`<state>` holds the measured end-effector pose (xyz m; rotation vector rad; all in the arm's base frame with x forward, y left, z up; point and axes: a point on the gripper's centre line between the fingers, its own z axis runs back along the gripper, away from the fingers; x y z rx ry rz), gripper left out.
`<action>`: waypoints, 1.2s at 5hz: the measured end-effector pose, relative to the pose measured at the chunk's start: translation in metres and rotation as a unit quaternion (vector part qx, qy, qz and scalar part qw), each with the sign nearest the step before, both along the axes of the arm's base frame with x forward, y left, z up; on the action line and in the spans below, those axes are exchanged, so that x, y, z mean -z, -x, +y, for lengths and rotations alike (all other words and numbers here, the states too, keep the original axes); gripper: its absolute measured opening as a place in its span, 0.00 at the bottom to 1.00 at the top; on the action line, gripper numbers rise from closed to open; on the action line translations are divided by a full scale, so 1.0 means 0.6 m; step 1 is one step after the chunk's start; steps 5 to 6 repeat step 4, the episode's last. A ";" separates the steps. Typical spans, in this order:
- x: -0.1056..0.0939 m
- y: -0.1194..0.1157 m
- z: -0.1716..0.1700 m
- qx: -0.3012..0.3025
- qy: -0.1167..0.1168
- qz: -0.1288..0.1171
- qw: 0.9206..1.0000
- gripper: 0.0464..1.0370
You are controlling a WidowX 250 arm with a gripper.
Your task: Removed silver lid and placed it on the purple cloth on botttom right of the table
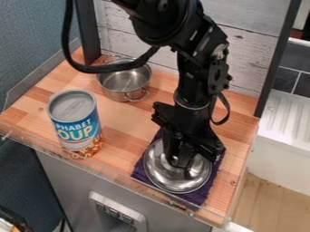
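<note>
In the camera view, the round, shiny silver metal lid [162, 176] lies directly below the black fingers [183, 157], on the purple cloth [196, 198], which spreads out around it under them. I cannot tell whether the fingers are spread, pressed together or pinching the lid. Left of them, a tall cylindrical can with a blue and orange label [79, 129] stands upright on the striped wooden worktop [124, 121]. Behind and to their left sits a small round silver metal pot [123, 94].
</note>
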<state>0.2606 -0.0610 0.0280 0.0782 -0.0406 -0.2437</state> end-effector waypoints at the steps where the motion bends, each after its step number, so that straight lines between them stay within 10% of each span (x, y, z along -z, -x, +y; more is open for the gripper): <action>1: 0.000 0.001 -0.005 -0.002 0.009 0.002 1.000 0.58; 3: -0.052 0.016 -0.005 0.007 0.011 0.025 1.000 0.97; 6: -0.056 0.024 -0.003 0.013 0.009 0.041 0.999 0.97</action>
